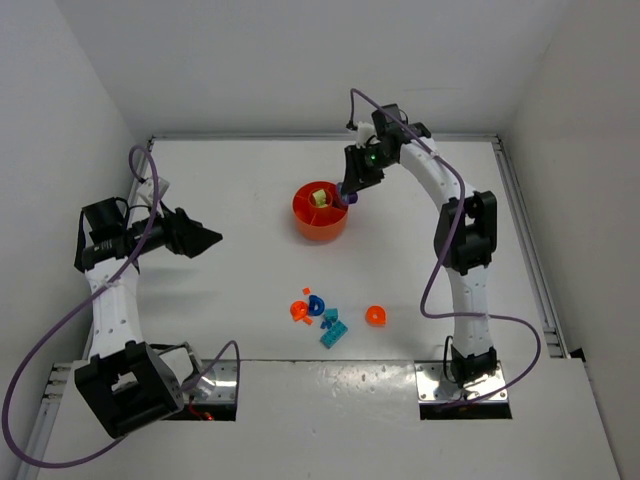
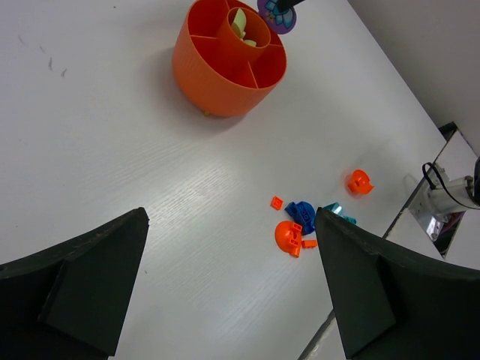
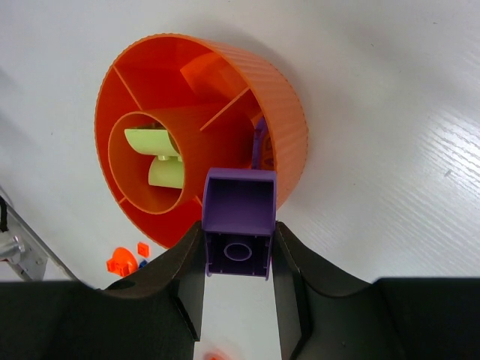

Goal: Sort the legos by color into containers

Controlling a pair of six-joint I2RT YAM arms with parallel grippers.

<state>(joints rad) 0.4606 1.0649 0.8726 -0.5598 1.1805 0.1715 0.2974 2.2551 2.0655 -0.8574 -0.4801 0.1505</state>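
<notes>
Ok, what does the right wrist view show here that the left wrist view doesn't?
Only the right wrist: the hollow underside of the purple plastic brick shut in the right claw, and what looks like another purple piece inside the round orange plastic divided dish. Only the left wrist: the cyan plastic brick and the open left claw. Both: that dish, with lime green pieces in its centre cup.

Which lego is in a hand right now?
The purple brick, clamped in the right hand over the rim of the orange dish; the other loose bricks lie on the table.
</notes>
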